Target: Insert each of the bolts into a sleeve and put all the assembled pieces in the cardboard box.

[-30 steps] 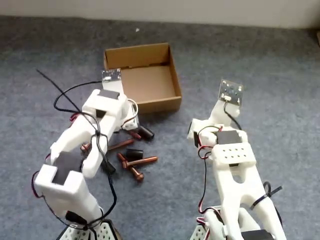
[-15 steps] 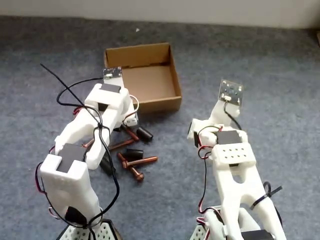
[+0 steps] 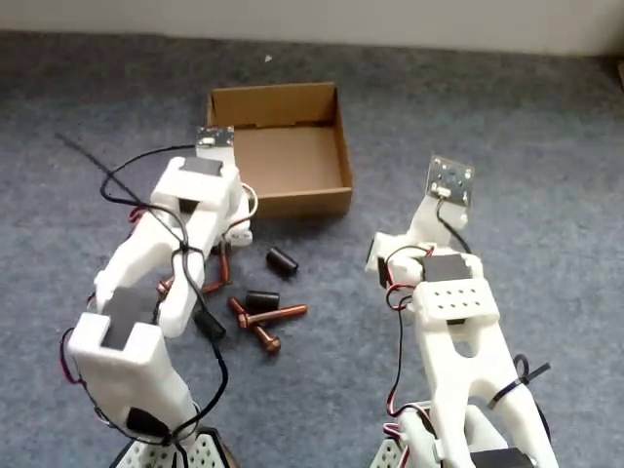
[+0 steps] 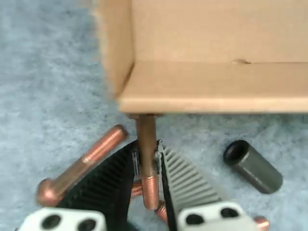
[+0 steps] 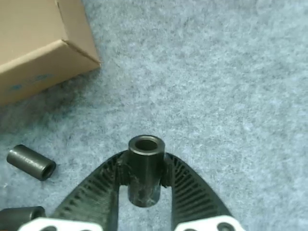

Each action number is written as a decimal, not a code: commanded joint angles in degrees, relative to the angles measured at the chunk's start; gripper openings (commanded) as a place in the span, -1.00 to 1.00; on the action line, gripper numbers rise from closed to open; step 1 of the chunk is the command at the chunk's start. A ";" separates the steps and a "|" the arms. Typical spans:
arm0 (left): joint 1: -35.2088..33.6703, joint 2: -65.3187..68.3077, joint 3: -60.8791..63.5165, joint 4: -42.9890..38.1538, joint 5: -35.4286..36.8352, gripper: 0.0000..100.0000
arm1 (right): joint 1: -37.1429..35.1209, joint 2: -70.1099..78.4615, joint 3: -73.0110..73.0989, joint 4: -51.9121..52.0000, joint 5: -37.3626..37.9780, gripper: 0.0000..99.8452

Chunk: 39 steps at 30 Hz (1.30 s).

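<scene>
Left gripper [image 4: 147, 150]: jaws narrow, clamped on the shank of a copper bolt [image 4: 146, 127], threaded end toward my wrist camera. The bolt's far end sits at the foot of the cardboard box [image 4: 216, 91], outside it and near a corner. A loose bolt [image 4: 82, 163] lies on the grey carpet [image 3: 507, 117] just beside the fingers. A black sleeve [image 4: 252, 166] lies apart on the other side. From above I note further bolts [image 3: 278, 314] and a second sleeve [image 3: 261, 301] between the arms. Right gripper [image 5: 144, 161]: closed around a held sleeve [image 5: 146, 146], open bore facing my camera, over carpet apart from the box.
</scene>
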 commanded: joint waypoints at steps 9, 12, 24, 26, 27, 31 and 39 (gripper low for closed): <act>-0.31 -37.93 12.35 0.97 -8.79 -0.99 | -3.47 -2.68 -0.84 7.96 5.45 -0.99; -0.40 -46.37 17.01 -3.16 -11.78 -0.99 | -7.69 -4.70 -0.66 8.66 5.71 -0.99; -0.22 -74.42 41.27 -26.90 -14.07 -0.99 | -18.95 -32.04 4.62 9.71 8.53 -0.99; -0.22 -78.73 43.30 -29.19 -14.07 -0.99 | -21.32 -33.89 4.70 9.63 8.62 -0.99; -0.13 -80.84 44.09 -29.89 -14.07 -0.99 | -22.46 -34.68 4.70 9.54 8.62 -0.99; -0.04 -89.45 45.67 -30.42 -13.98 -0.99 | -26.07 -36.88 5.49 5.14 8.62 -0.99; 1.89 -105.71 49.10 -30.51 -9.14 -0.99 | -33.19 -44.97 20.09 -12.18 8.62 -0.99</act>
